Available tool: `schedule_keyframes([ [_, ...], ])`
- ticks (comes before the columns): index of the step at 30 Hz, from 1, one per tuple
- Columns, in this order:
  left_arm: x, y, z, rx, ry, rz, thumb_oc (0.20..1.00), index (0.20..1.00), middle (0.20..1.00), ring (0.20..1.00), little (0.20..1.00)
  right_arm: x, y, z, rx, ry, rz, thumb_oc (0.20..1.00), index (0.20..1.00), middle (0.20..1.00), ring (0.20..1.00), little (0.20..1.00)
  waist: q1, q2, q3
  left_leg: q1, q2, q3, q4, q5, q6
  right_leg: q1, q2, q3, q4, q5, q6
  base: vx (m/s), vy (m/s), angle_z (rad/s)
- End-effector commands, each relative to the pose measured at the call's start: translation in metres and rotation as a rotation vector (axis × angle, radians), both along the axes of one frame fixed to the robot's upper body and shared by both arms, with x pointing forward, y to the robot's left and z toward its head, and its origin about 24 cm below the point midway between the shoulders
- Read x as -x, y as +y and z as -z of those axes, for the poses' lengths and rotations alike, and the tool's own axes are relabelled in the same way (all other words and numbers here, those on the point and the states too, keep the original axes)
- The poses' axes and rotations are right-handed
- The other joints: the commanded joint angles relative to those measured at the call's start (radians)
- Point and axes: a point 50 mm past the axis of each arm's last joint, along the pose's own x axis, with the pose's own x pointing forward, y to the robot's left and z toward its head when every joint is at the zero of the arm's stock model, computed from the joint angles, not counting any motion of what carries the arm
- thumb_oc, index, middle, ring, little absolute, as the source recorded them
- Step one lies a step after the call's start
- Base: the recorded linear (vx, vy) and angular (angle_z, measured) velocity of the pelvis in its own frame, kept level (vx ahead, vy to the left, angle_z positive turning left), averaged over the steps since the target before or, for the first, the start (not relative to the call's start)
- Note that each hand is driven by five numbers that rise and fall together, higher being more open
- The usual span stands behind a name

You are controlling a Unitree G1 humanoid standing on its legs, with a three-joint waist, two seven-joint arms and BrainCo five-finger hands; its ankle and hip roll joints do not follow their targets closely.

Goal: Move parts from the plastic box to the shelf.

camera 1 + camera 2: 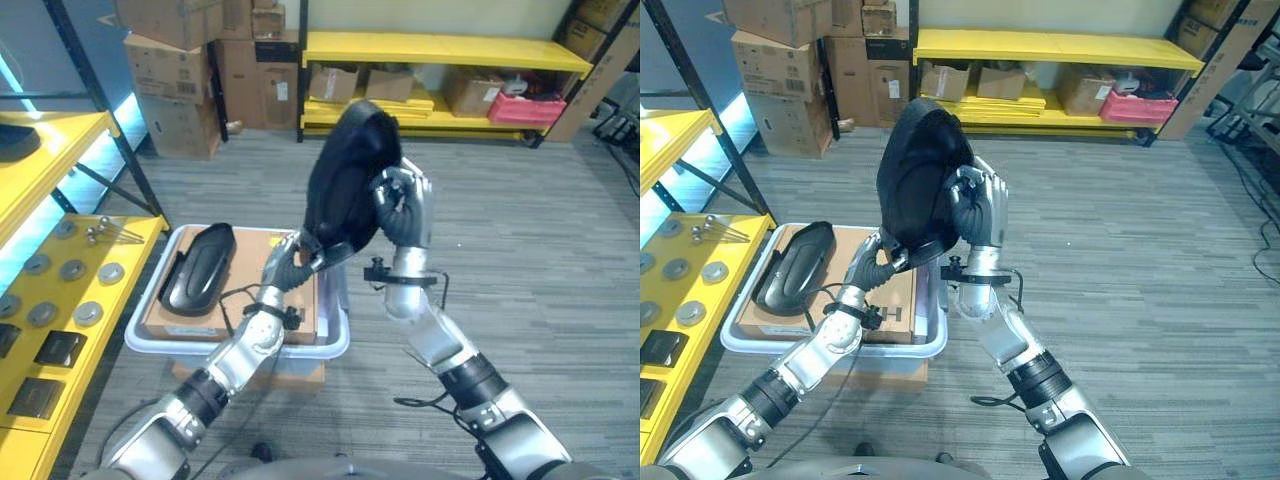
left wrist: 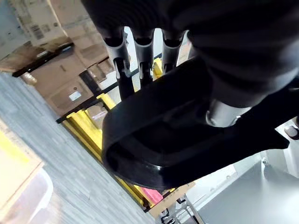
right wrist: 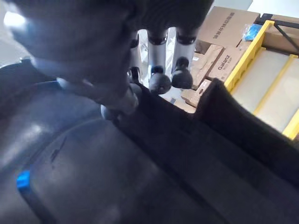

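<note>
Both hands — left hand (image 1: 290, 266), right hand (image 1: 402, 208) — curl fingers round a glossy, seemingly plastic, domed black part (image 1: 348, 172).

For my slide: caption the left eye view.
Both hands, left and right, lift a black part above the box.

- Two arms, silver-grey metal shells, each built of rounded segments with black bands between them at the elbow and forearm.
- Left hand (image 1: 288, 268): dark ribbed cover over the palm and thumb base; silver fingers (image 2: 122, 56) with dark tips, small fasteners visible on their sides.
- Right hand (image 1: 405, 210): same dark ribbed cover; silver fingers ending in rounded dark tips (image 3: 160, 83).
- Black collar ring with a small protruding fitting around each wrist, below the cover.
- Smooth silver cylindrical section directly beneath each collar.
- Surfaces appear clean; no markings legible on either arm.
</note>
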Motion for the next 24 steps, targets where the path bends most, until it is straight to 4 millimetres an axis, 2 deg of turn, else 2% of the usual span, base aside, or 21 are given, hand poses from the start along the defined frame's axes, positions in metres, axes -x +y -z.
schedule_keyframes([
  [1, -0.026, 0.017, -0.033, -0.027, -0.148, -0.062, 0.2, 0.2, 0.2, 0.2, 0.2, 0.019, -0.021, -0.045, -0.045, -0.269, 0.012, 0.2, 0.2, 0.2, 0.2, 0.2, 0.027, 0.003, -0.039, 0.12, 0.082, 0.031, 0.049, -0.193, -0.072, -0.096, -0.063, -0.106, 0.12, -0.087, 0.088, 0.0, 0.0, 0.0],
  [6, -0.026, 0.032, -0.06, 0.001, -0.257, -0.072, 0.2, 0.2, 0.2, 0.2, 0.2, 0.032, -0.034, -0.044, -0.036, -0.283, 0.026, 0.2, 0.2, 0.2, 0.2, 0.2, 0.011, 0.01, -0.042, 0.13, 0.084, 0.039, 0.044, -0.201, -0.075, -0.095, -0.06, -0.101, 0.12, -0.097, 0.092, 0.02, -0.005, -0.04],
  [12, -0.025, 0.035, -0.082, -0.004, -0.341, -0.047, 0.2, 0.2, 0.2, 0.2, 0.2, 0.038, -0.031, -0.05, -0.054, -0.3, -0.059, 0.2, 0.2, 0.2, 0.2, 0.2, 0.001, 0.015, -0.038, 0.126, 0.087, 0.048, 0.047, -0.191, -0.078, -0.105, -0.057, -0.09, 0.125, -0.089, 0.092, -0.01, -0.016, -0.12],
  [24, -0.023, 0.031, -0.081, -0.033, -0.341, -0.016, 0.2, 0.2, 0.2, 0.2, 0.2, 0.038, -0.015, -0.055, -0.043, -0.288, -0.208, 0.2, 0.2, 0.2, 0.2, 0.2, -0.002, 0.022, -0.043, 0.134, 0.091, 0.059, 0.051, -0.192, -0.081, -0.098, -0.05, -0.085, 0.13, -0.092, 0.088, -0.01, -0.008, -0.01],
])
